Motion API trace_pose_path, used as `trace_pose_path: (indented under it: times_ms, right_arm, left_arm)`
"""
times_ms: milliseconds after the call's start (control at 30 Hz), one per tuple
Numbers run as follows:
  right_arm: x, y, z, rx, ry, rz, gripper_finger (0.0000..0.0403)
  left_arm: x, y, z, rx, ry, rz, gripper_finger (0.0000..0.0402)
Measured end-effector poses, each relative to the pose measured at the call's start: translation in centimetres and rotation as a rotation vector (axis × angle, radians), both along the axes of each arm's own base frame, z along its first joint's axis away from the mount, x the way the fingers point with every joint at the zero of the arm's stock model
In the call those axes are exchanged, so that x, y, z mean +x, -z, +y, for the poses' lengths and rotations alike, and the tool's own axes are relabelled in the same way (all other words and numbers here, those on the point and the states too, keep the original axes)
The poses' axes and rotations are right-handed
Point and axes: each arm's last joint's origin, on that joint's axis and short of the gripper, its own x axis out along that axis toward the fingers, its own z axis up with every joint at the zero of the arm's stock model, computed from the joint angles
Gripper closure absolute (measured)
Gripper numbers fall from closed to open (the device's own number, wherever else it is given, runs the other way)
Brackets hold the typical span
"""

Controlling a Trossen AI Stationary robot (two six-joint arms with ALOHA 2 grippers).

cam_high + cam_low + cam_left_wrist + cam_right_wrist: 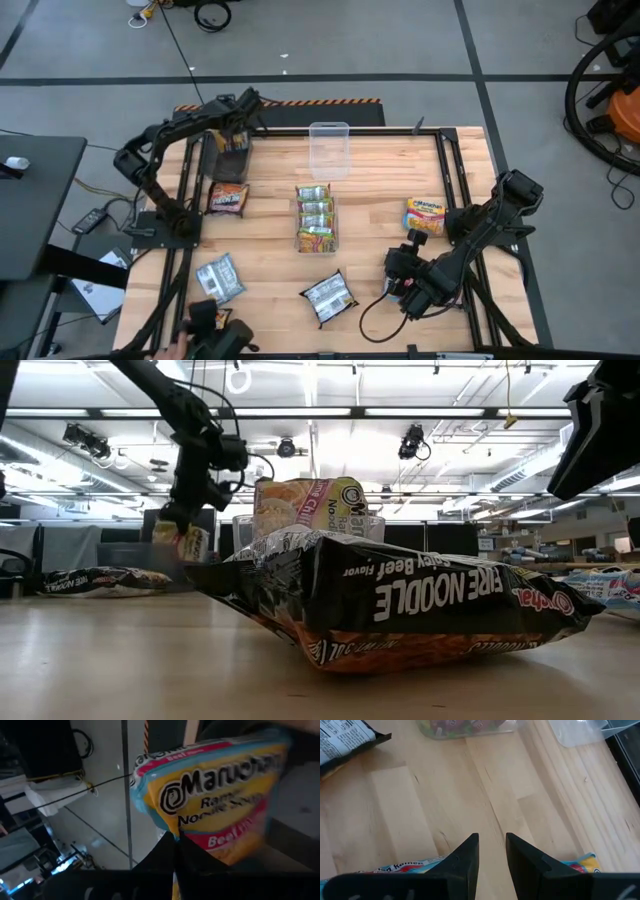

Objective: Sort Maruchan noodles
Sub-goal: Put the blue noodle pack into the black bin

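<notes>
A pale wooden worktop [370, 200] with black rails stood on a grey floor crossed by dark lines; ceiling strip lights and desks filled the room behind. The left jaws [236, 140] were closed on a yellow Maruchan beef packet [215, 795] above a dark bin [222, 160] at the far left corner. The right jaws [492, 851], a narrow gap between them and holding nothing, hovered over another yellow packet [425, 215] near the right edge. More packets filled a clear bin [316, 220] at the centre; others lay loose along the near and left edges. An empty clear bin [329, 150] sat at the far edge.
</notes>
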Motion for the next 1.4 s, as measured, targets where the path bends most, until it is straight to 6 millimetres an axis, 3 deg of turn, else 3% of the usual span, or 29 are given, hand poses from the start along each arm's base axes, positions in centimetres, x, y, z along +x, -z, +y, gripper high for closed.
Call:
trace_pose_path:
  times_ms: [167, 733, 1033, 1200, 1400]
  right_arm:
    - [0.0, 0.0, 0.0, -0.001, 0.0, 0.001, 0.03]
    - [-0.1, -0.5, -0.5, 0.0, 0.008, 0.011, 0.03]
    - [-0.2, -0.8, -0.6, 0.009, 0.01, 0.006, 0.03]
    - [-0.2, -0.8, -0.6, 0.006, 0.003, 0.01, 0.03]
    - [0.0, -0.9, -0.8, -0.038, -0.006, -0.021, 0.03]
  left_arm:
    - [-0.1, 1.0, 0.6, -0.009, -0.027, 0.014, 0.0386]
    - [0.4, 0.9, -0.3, -0.003, -0.033, 0.048, 0.0332]
    - [0.5, -1.2, -1.8, 0.06, -0.028, 0.026, 0.033]
    - [0.6, -4.1, -4.5, 0.065, -0.076, -0.116, 0.033]
    - [1.2, -8.0, -11.6, -0.194, -0.167, -0.49, 0.033]
